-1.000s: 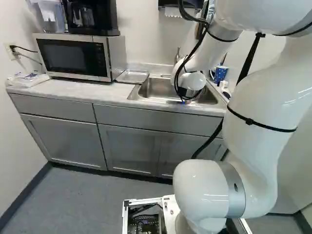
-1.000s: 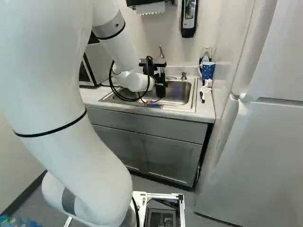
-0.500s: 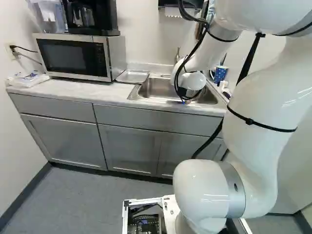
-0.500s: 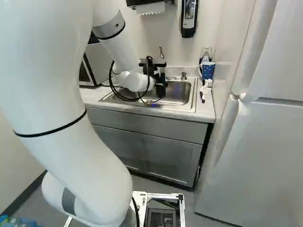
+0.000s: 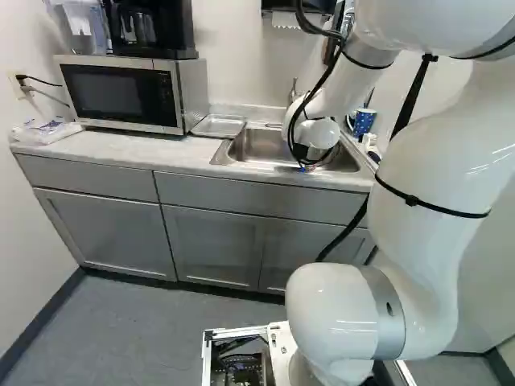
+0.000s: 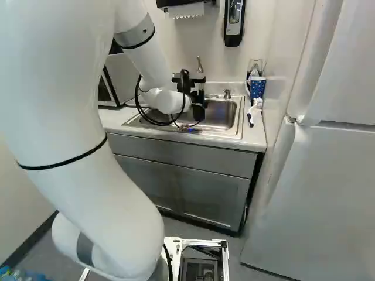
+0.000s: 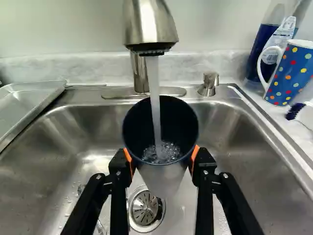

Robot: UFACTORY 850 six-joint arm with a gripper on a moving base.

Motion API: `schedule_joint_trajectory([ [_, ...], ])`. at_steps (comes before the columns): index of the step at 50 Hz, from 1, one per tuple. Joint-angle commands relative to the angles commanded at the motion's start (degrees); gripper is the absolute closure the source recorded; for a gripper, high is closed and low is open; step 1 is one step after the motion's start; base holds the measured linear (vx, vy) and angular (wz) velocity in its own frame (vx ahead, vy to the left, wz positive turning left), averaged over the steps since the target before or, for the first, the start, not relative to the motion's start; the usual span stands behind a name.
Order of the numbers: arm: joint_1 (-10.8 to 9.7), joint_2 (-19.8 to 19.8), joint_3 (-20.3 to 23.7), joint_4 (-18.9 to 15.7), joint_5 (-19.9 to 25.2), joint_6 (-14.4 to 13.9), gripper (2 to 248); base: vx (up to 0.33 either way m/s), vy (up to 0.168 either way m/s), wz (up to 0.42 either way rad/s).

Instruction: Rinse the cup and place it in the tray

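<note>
Cup [image 7: 178, 127] grasped in pincer [image 6: 200, 110], water [image 7: 155, 98] from faucet [image 7: 139, 24] pouring inside, sink drain [image 7: 145, 207] below.

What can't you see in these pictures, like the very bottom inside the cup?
- Inside bottom of the cup: wrist view, bubbly water covers it.
- The gripper: left base view, hidden behind the arm.
- Part of the tray: wrist view, cut off by the edge.
- Top of the tap: wrist view, cut off too.
</note>
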Motion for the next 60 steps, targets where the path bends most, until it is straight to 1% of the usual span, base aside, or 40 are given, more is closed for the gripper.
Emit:
schedule_joint_trajectory([
  [60, 0.0, 0.0, 0.0, 0.0, 0.0, 0.0, 126, 0.0, 0.0, 0.0],
])
